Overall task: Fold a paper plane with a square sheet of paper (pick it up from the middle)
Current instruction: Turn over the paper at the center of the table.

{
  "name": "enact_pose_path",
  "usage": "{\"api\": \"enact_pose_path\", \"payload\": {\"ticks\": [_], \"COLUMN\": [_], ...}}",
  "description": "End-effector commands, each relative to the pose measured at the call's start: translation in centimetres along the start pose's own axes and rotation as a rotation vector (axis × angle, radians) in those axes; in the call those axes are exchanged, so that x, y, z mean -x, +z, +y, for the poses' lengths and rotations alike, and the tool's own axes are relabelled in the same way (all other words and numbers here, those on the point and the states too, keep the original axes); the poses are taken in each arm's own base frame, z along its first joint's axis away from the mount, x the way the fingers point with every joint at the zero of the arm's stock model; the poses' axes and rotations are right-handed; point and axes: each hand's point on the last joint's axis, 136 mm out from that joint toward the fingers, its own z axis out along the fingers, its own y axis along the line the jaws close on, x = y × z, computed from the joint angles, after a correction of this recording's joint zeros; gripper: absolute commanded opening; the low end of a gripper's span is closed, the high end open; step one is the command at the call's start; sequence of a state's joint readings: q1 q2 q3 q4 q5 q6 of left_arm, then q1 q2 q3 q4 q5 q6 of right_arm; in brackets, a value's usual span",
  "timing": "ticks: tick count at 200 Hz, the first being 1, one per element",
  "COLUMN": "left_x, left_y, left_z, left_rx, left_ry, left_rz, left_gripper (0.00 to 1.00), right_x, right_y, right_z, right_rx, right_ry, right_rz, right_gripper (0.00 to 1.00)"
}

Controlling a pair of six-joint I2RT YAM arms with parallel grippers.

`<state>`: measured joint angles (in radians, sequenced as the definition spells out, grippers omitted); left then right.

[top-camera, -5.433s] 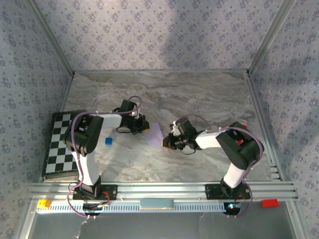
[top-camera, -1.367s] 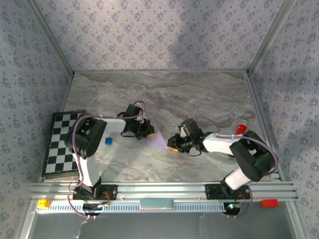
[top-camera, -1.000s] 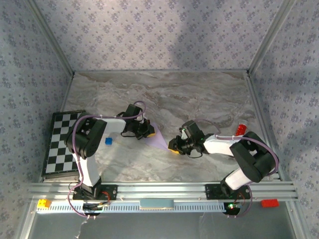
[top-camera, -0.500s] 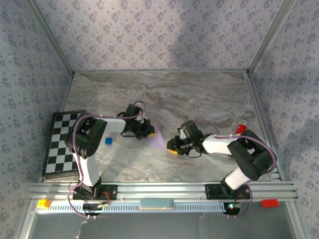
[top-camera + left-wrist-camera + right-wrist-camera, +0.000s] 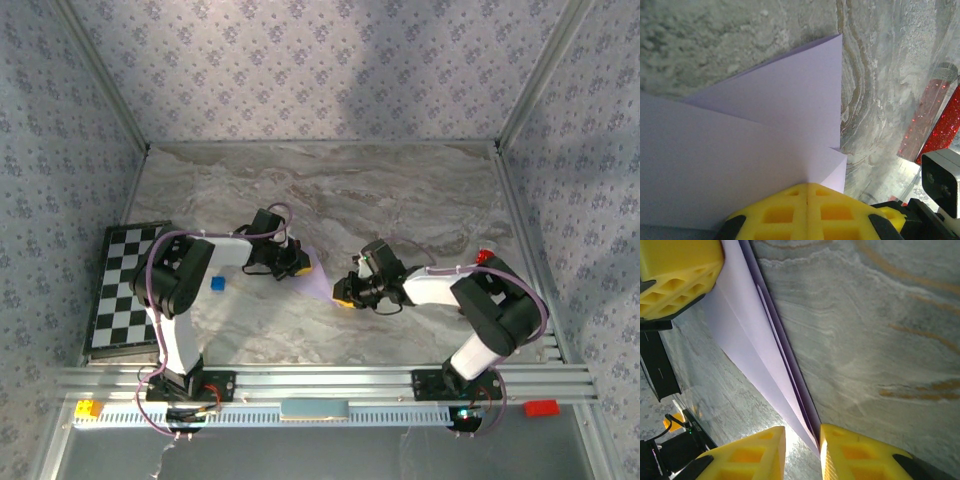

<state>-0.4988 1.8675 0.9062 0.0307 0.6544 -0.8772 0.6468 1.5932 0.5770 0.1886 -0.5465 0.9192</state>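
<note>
Pale lilac paper (image 5: 320, 280), folded, layered.

Right hand (image 5: 342, 298) a little further left beside folded lilac paper (image 5: 318, 281) (jaws closing)

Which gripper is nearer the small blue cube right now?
Left. The left gripper is a little to the right of the blue cube, shut on the folded paper; the right gripper sits past the paper, farther right.

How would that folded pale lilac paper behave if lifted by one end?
Probably light and floppy: the folded pale lilac paper sheet looks very thin. Its long folds may stiffen it lengthwise. It likely slides easily on the smooth marbled tabletop.
</note>
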Motion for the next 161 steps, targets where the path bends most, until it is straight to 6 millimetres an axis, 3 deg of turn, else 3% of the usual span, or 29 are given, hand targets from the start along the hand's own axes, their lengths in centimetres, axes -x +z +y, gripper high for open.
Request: {"api": "enact_pose_path", "payload": {"ticks": [1,64,118,140,161], "left_x": [-0.7,-0.8,-0.7,-0.6,-0.4], "left_y": [0.5,0.4,0.1,-0.4,-1.6], "left_z": [1.8,1.9,1.0,-0.3,-2.4], "left_rx": [0.039,0.040,0.013,-0.024,-0.072], "left_ry": [-0.050,-0.053,-0.044,-0.023,0.018], "left_rz": [0.028,0.030,0.031,0.022,-0.008], "left_gripper": [0.00,0.00,0.00,0.00,0.10], "right_x": [0.7,1.1,1.0,1.0,1.1], "right_y": [0.2,0.7,0.9,0.5,-0.4], "right_z": [0.9,1.2,0.8,0.9,1.2], "right_rx": [0.015,0.028,0.024,0.031,0.031], "right_ry": [-0.070,-0.096,-0.108,-0.114,-0.128], "right_rz": [-0.009,0.010,0.019,0.009,-0.004], "right_gripper": [0.25,0.24,0.11,0.05,0.03]}}
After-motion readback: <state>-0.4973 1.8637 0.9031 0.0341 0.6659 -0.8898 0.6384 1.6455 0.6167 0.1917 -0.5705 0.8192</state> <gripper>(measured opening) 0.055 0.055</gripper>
